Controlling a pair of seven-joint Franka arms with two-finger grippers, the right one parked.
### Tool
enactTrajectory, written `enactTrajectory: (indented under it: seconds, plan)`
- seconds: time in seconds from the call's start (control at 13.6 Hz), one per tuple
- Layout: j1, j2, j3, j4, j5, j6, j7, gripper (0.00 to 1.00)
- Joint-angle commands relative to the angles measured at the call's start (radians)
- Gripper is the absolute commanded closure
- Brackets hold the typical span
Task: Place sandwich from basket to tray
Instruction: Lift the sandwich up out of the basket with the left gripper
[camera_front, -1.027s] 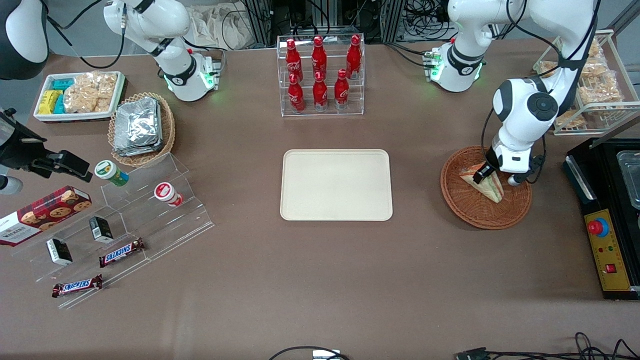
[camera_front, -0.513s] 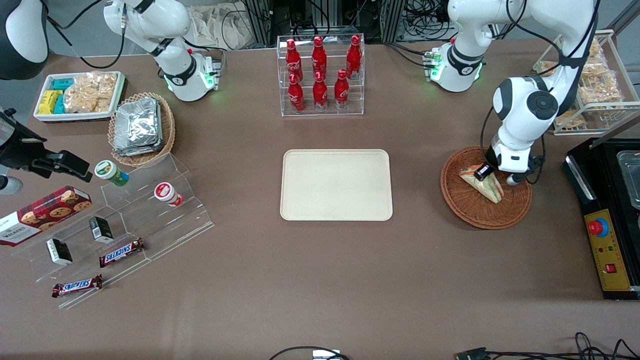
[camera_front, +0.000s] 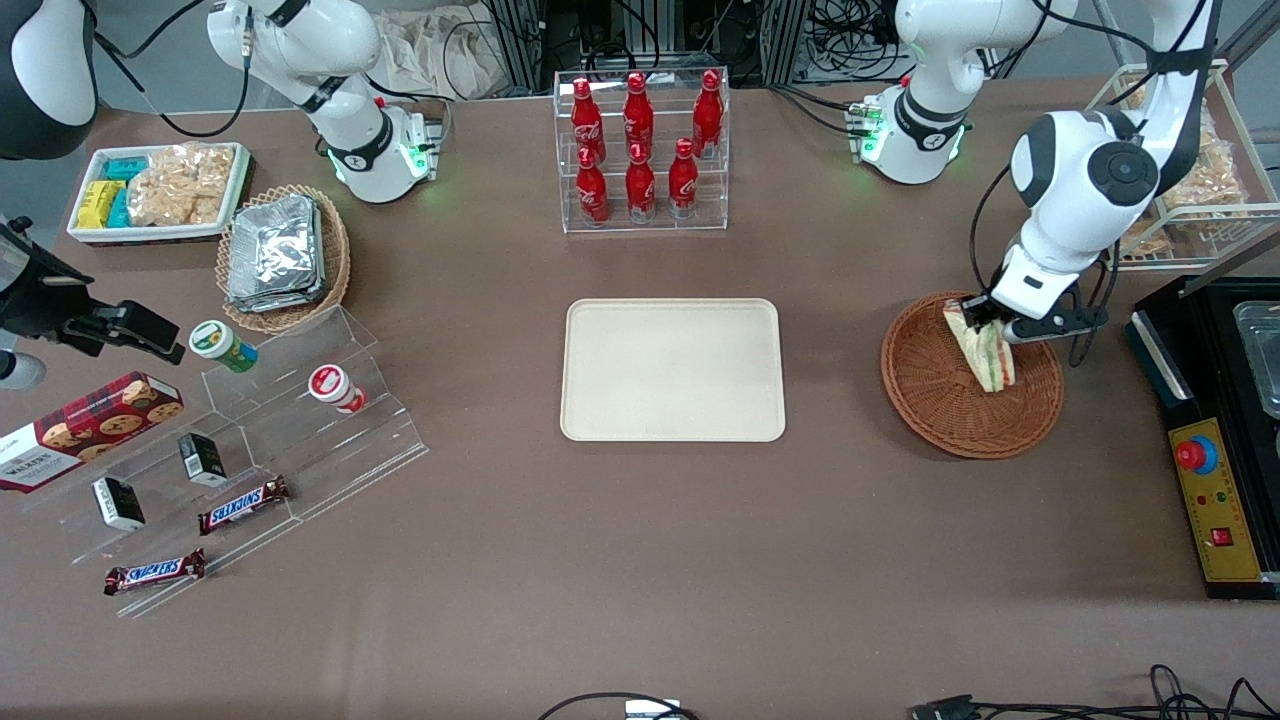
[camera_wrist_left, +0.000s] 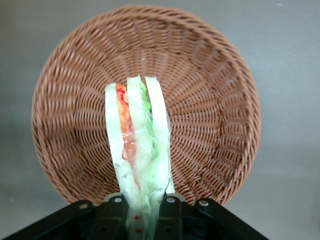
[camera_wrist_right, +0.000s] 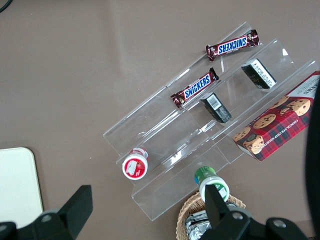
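sandwich (camera_front: 985, 352) lifted since earlier | pincer (camera_front: 985, 318) clamps it | above basket (camera_front: 935, 410)

reddish-brown woven basket (camera_wrist_left: 210, 90), cream tray (camera_front: 672, 368), black pincer (camera_wrist_left: 142, 220)

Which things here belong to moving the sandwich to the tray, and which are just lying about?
Job:
- sandwich, pinched in the tool, lifted over the basket
- basket
- tray, bare

Lying about:
- cola bottles in clear rack
- foil packets in tan basket
- Snickers bars
- cookie box
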Motion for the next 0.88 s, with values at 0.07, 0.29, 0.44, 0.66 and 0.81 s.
enactTrajectory:
  seconds: [0.07, 0.29, 0.44, 0.66, 0.81]
  plan:
    - [-0.002, -0.039, -0.004, 0.147, 0.006, -0.209, 0.14, 0.94]
    - [-0.004, -0.033, -0.059, 0.276, 0.0, -0.322, 0.187, 0.92]
    - [-0.004, -0.022, -0.125, 0.345, -0.014, -0.382, 0.189, 0.93]
    - [-0.026, -0.016, -0.177, 0.387, -0.044, -0.411, 0.182, 0.93]
    - [-0.074, 0.011, -0.196, 0.415, -0.095, -0.408, 0.172, 0.93]
